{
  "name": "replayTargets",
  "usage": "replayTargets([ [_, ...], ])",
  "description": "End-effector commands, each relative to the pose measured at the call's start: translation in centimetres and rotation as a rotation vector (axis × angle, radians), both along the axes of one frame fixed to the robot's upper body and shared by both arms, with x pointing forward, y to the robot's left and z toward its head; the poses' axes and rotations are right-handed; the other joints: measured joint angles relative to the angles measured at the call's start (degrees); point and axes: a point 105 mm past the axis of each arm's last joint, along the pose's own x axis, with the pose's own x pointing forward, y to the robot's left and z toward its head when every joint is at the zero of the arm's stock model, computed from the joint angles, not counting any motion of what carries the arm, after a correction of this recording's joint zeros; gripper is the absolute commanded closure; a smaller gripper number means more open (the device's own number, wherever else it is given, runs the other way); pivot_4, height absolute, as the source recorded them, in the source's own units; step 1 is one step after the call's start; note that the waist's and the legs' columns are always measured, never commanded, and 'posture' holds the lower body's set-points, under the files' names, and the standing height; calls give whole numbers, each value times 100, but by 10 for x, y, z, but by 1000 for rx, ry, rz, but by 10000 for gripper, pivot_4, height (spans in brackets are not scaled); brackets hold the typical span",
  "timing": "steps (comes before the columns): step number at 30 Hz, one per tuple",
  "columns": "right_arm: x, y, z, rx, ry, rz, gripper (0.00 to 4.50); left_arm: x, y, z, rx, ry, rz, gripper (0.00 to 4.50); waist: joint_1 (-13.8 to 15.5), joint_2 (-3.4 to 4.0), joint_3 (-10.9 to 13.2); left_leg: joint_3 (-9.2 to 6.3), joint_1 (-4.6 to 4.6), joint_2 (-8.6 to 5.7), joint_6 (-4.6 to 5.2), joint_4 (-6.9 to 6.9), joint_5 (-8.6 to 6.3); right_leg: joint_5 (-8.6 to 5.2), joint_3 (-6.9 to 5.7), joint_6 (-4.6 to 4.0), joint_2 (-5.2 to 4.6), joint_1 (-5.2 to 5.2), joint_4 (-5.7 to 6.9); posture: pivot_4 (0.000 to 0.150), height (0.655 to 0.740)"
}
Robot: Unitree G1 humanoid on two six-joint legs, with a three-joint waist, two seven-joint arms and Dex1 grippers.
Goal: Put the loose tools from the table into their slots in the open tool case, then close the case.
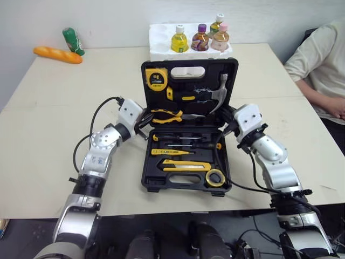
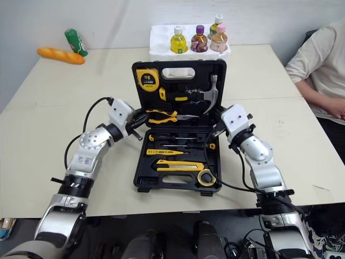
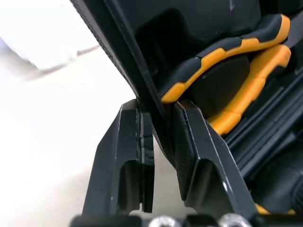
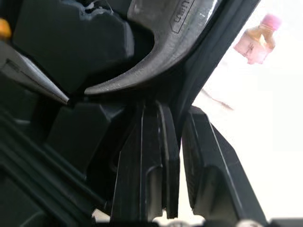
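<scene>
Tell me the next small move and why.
Likely swing the lid forward and down onto the base. The left gripper and right gripper each have jaws closed on a side edge of the lid, and the tools sit in their slots.

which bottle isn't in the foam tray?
The green bottle, at the far left beside the orange loaf. The other four stand upright in the white foam tray.
</scene>
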Motion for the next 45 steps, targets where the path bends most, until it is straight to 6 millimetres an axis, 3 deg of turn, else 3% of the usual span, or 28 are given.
replayTargets([
  [1, -20, 4, -13, -222, -118, 68, 34802, -11, 22, 17, 90, -146, 90, 32286, -17, -1, 1, 7, 17, 0, 1, -7, -1, 0, 10, 0, -2, 8, -4, 1500, 7367],
  [4, -39, -1, -10, -288, -202, 96, 19448, -26, 26, 13, 103, -113, 73, 19456, -37, -7, 4, 13, 36, 7, -2, -16, -5, -1, 50, -2, 0, 19, -4, 1500, 7367],
  [7, -73, -5, -1, -360, -185, 201, 3995, -48, 36, 11, 28, 41, -2, 5110, -22, -10, 8, 26, 42, 8, -2, -24, -4, -1, 76, -3, 1, 15, 7, 1500, 7367],
  [8, -91, -8, -1, -392, -116, 263, 3807, -58, 44, 10, -2, 121, -30, 430, -16, -9, 11, 27, 41, 7, -2, -24, -4, -2, 79, -3, 1, 13, 10, 1500, 7367],
  [12, -152, -34, -4, -399, 283, 393, 3807, -109, 81, 3, -114, 476, -131, 111, -4, -25, 22, 6, 48, 14, 1, -28, -11, -3, 68, -4, 1, 34, -15, 1500, 7367],
  [15, -178, -55, -9, -273, 578, 404, 3807, -139, 107, -5, -192, 695, -154, 111, -8, -34, 27, -27, 89, 21, 3, -26, -38, -8, 42, -12, 5, 98, -53, 1500, 7367],
  [19, -186, -68, -21, -120, 740, 381, 3807, -129, 136, -16, -141, 686, -31, 111, 98, -33, 29, -47, 135, 22, 17, -29, -95, -17, 36, -29, -1, 154, -86, 1500, 7367],
  [23, -189, -60, -36, -66, 821, 410, 3807, -111, 125, -10, -168, 644, -62, 111, 258, -33, 29, -53, 140, 17, 4, -80, -88, -23, 30, -40, -4, 152, -115, 1500, 7367],
  [24, -190, -58, -40, -70, 836, 423, 6220, -107, 121, -8, -166, 636, -74, 16, 283, -34, 29, -52, 134, 15, -4, -84, -90, -18, 30, -33, -5, 140, -106, 1500, 7367],
  [26, -195, -50, -48, -76, 883, 468, 12638, -95, 115, -7, -166, 617, -84, 5633, 307, -33, 28, -51, 104, 14, -43, -86, -72, -21, 26, -37, -5, 109, -99, 1500, 7367],
  [28, -198, -39, -55, -71, 930, 517, 22378, -79, 108, -6, -171, 600, -86, 13289, 302, -30, 26, -49, 80, 12, -18, -84, -54, -22, 15, -37, -2, 90, -95, 1500, 7367],
  [32, -195, -25, -74, -94, 991, 563, 44167, -39, 82, -6, -123, 557, -96, 33758, 302, -33, 26, -49, 51, 10, -8, -43, -43, -14, -7, -22, 18, 90, -76, 1500, 7367],
  [34, -188, -23, -84, -112, 1004, 566, 45000, -20, 66, -4, -92, 534, -110, 43510, 307, -49, 32, -48, 42, 10, 6, 8, -52, -8, -22, -12, 20, 94, -78, 1500, 7367],
  [35, -184, -21, -87, -112, 1012, 570, 45000, -10, 60, -2, -93, 523, -113, 44597, 304, -55, 34, -47, 43, 3, 16, 11, -55, 2, -30, 4, 16, 98, -80, 1500, 7367],
  [39, -166, -14, -92, -107, 1008, 588, 45000, 23, 25, 3, -67, 489, -158, 44597, 294, -69, 33, -42, 43, -8, 39, 17, -45, 23, -28, 11, -8, 101, -81, 1500, 7367],
  [45, -148, -10, -91, -133, 1002, 623, 45000, 42, -13, -4, -23, 479, -217, 44597, 257, -72, 35, -26, 31, 5, 28, 17, -40, 21, -45, 8, 28, 90, -67, 1500, 7367],
])
